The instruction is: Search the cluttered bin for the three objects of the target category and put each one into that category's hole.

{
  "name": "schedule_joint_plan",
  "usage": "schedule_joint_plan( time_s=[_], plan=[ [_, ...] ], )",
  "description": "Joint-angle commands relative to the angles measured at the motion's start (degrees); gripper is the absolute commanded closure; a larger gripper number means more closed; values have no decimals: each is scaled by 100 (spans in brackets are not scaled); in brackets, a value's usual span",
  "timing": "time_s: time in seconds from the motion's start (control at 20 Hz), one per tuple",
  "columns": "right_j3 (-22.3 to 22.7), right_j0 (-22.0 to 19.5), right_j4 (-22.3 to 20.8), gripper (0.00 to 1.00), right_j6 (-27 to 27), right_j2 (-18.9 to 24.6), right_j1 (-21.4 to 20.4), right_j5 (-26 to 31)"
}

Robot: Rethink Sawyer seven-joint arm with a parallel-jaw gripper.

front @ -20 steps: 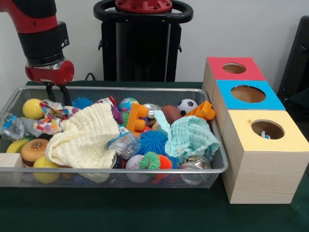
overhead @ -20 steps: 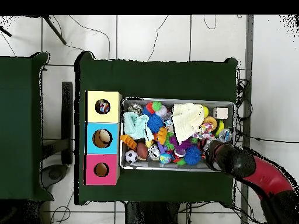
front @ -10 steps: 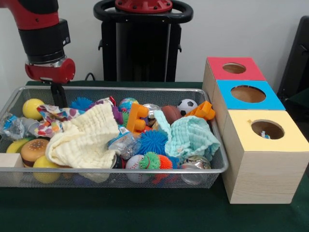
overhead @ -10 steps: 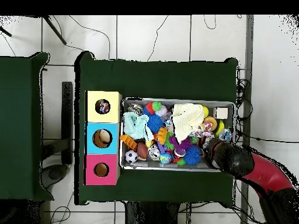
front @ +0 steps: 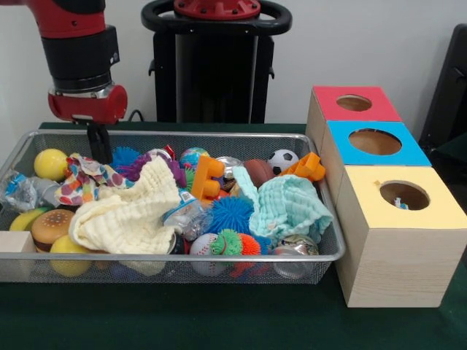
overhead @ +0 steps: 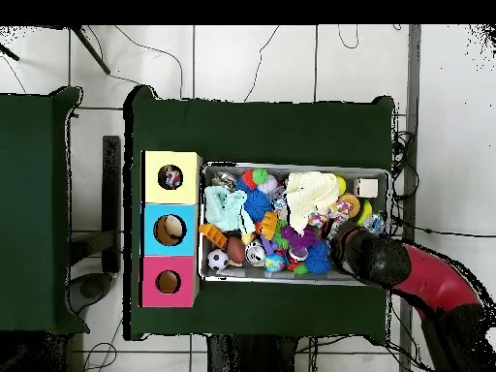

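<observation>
Front view
Claw [front: 99, 146]: hangs at the far left of the wire bin [front: 219, 271], its dark tip reaching down among the toys; whether it is open or closed, or holding anything, cannot be told.
Polka-dot cloth [front: 86, 182]: just below and in front of the claw, close to its tip.
Cream cloth [front: 128, 208]: in front of the claw and to its right, spread over the bin's left half.
Yellow ball [front: 49, 163]: left of the claw, against the bin's back corner.
Blue spiky ball [front: 122, 155]: immediately right of the claw.
Teal cloth [front: 290, 205]: well to the claw's right, near the bin's right end.
Soccer ball [front: 282, 160]: far right of the claw, at the bin's back rim.
Boxes: red box [front: 354, 103], blue box [front: 373, 143] and yellow box [front: 405, 195] stand in a row beyond the bin's right end, each with a round hole on top, well apart from the claw.

Overhead view
Arm [overhead: 426, 283]: red and black, enters from lower right, its end covering the claw over the bin's right lower corner.
Tabletop [overhead: 262, 126]: green, carrying bin and boxes.
</observation>
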Motion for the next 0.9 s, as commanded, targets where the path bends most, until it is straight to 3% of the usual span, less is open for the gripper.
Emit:
schedule_joint_plan(
  time_s=[0.05, 0.55, 0.9],
  plan=[
    [-56, 202, 58, 100, 360, 18, -101, 246],
    [-694, 430, 404, 100, 332, -56, -101, 1182],
    [-745, 510, 504, 100, 434, -184, -4, 1330]
  ],
)
